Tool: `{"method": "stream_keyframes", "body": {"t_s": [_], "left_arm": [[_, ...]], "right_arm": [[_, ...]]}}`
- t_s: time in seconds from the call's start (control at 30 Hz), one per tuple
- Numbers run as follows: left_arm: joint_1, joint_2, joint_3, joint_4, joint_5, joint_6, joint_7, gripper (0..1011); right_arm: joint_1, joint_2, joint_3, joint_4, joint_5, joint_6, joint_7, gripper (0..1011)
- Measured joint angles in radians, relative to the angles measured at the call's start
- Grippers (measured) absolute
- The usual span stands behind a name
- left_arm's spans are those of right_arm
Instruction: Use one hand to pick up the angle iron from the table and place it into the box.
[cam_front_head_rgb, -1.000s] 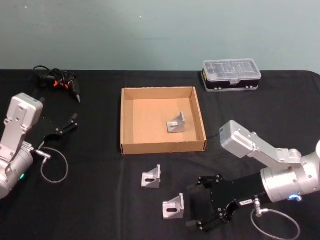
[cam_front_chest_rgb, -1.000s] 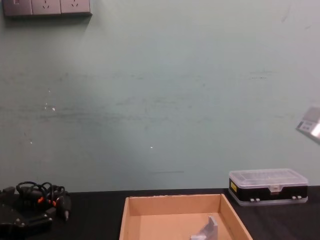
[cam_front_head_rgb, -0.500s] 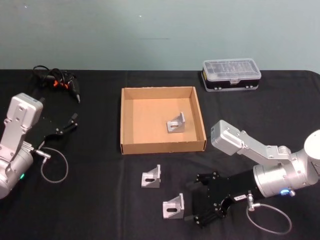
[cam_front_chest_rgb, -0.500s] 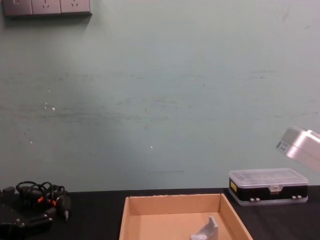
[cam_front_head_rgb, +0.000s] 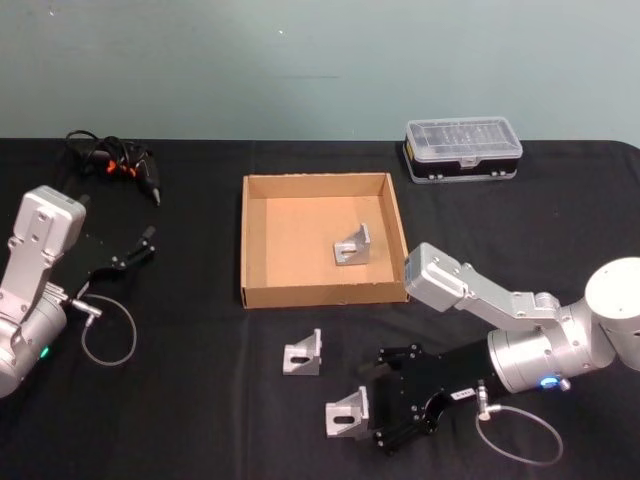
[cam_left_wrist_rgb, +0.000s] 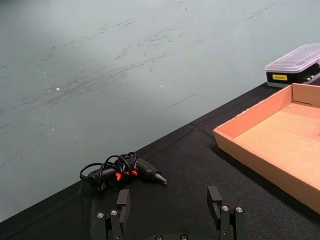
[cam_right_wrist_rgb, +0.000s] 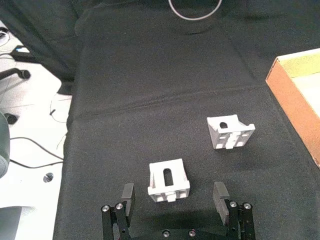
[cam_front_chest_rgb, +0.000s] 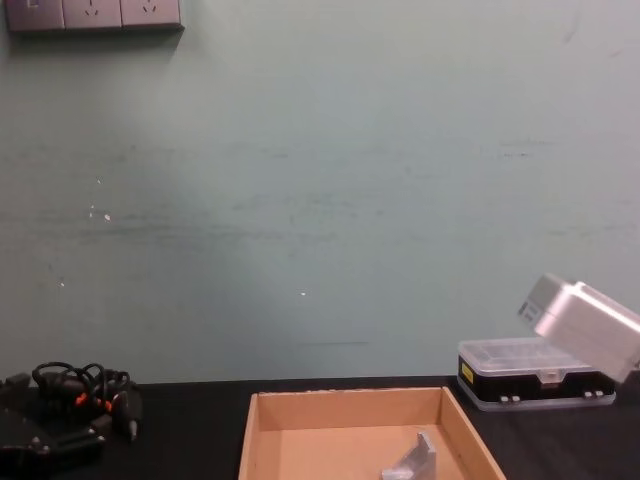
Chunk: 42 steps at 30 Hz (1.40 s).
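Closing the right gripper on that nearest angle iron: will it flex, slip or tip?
The angle iron looks like rigid metal, so it probably won't flex. Its smooth faces could slip in the right gripper, whose open fingers flank it. It rests on a broad face on the table, so tipping seems unlikely. The left gripper is parked at left.

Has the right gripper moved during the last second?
Yes. The right gripper has moved to the robot's left, toward the near angle iron, judged against the box, which stayed fixed.
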Motion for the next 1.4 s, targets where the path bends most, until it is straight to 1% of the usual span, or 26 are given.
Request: {"method": "stream_keyframes", "body": {"t_s": [0.27,0.53,0.67,0.77,0.83,1.0,1.07,1.1,1.17,1.4], "left_arm": [[0.0,0.0,0.0,0.0,0.0,0.0,0.0,1011],[0.0,0.0,0.0,0.0,0.0,0.0,0.0,1011],[0.0,0.0,0.0,0.0,0.0,0.0,0.0,1011],[0.0,0.0,0.0,0.0,0.0,0.0,0.0,1011],[0.0,0.0,0.0,0.0,0.0,0.0,0.0,1011],[0.0,0.0,0.0,0.0,0.0,0.0,0.0,1011],[0.0,0.0,0.0,0.0,0.0,0.0,0.0,1011],[0.0,0.0,0.0,0.0,0.0,0.0,0.0,1011],[0.0,0.0,0.0,0.0,0.0,0.0,0.0,1011],[0.0,0.0,0.0,0.0,0.0,0.0,0.0,1011]], "right_arm": [[0.02,-0.026,-0.022,0.032,-0.001,-0.013,-0.003,1004],[0.032,-0.035,-0.034,0.043,-0.003,-0.015,-0.003,997],[0.034,-0.037,-0.037,0.045,-0.003,-0.017,-0.002,919],[0.036,-0.037,-0.04,0.047,-0.003,-0.019,-0.001,839],[0.037,-0.037,-0.042,0.047,-0.003,-0.019,0.0,768],[0.038,-0.036,-0.046,0.047,-0.003,-0.024,0.001,630],[0.038,-0.036,-0.047,0.047,-0.003,-0.026,0.001,552],[0.038,-0.036,-0.047,0.046,-0.003,-0.027,0.001,536],[0.036,-0.035,-0.047,0.046,-0.003,-0.031,0.0,462],[0.031,-0.036,-0.045,0.044,0.0,-0.036,-0.004,452]]}}
